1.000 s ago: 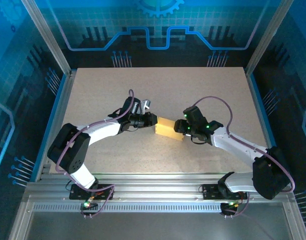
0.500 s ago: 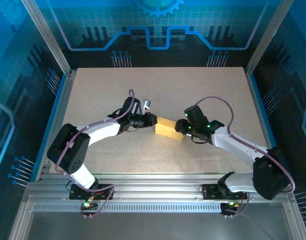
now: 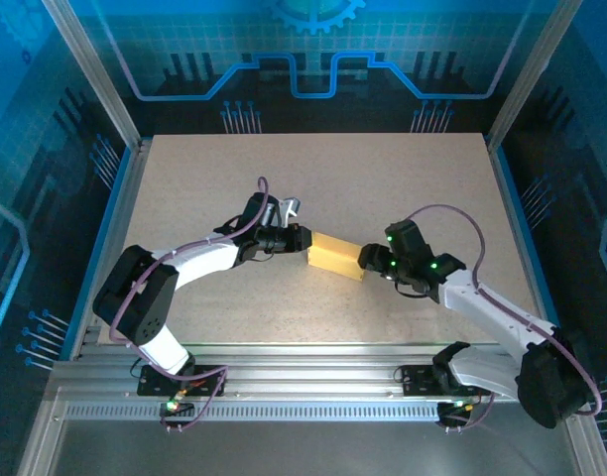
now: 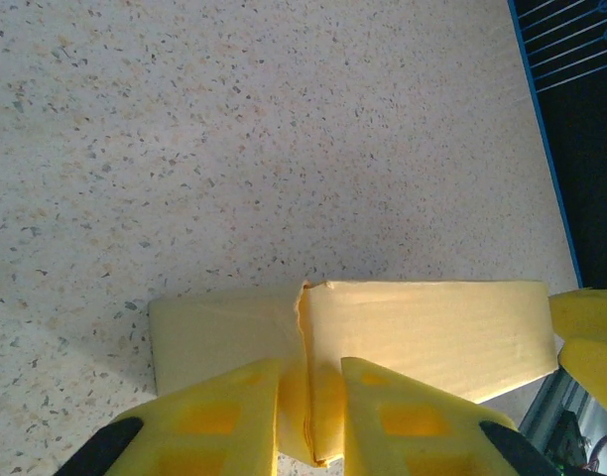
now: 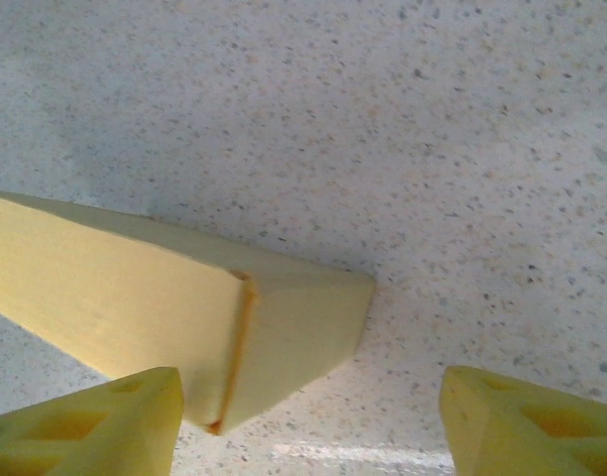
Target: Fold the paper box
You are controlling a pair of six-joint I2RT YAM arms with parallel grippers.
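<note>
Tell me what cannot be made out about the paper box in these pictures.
- Left wrist view: the near end of the paper box, behind the left gripper and cut by the bottom edge.
- Right wrist view: its far end, past the left edge.
- Top view: its seams, too small.

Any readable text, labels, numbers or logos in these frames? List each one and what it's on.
None readable.
The paper box: plain yellow-tan faces in both wrist views, no print.
The back wall: a gear graphic and circuit-style lines, no words or numbers.
The left gripper and the right gripper: plain yellow fingers, no markings.
The table: speckled surface, no labels.
</note>
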